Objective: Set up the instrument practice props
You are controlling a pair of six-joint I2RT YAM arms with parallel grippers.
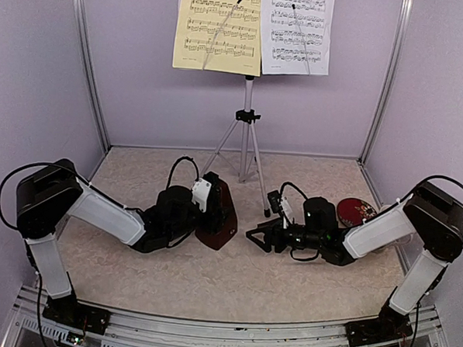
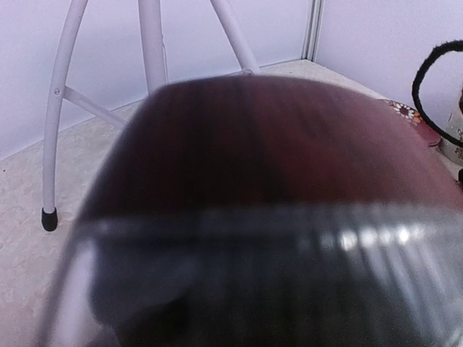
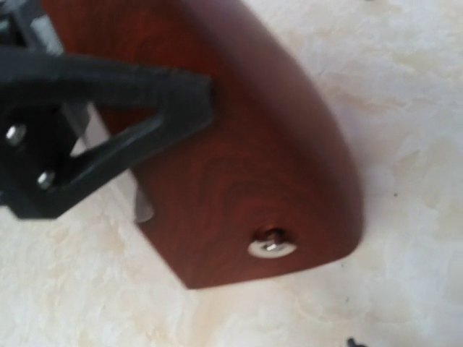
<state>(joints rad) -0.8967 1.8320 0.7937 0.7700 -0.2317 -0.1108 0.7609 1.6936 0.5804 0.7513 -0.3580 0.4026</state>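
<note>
The white music stand stands at the back centre, carrying the yellow sheet and the white sheet. The brown metronome sits tilted on the table in front of the stand's legs. My left gripper is shut on it, and the metronome fills the left wrist view, hiding my fingers. In the right wrist view one black left finger lies against the metronome's side. My right gripper stands open just right of the metronome, apart from it.
A red round dish lies on the table behind my right arm, also seen as the dish past the metronome. The stand's tripod legs spread close behind the metronome. Lilac walls close in the back and both sides.
</note>
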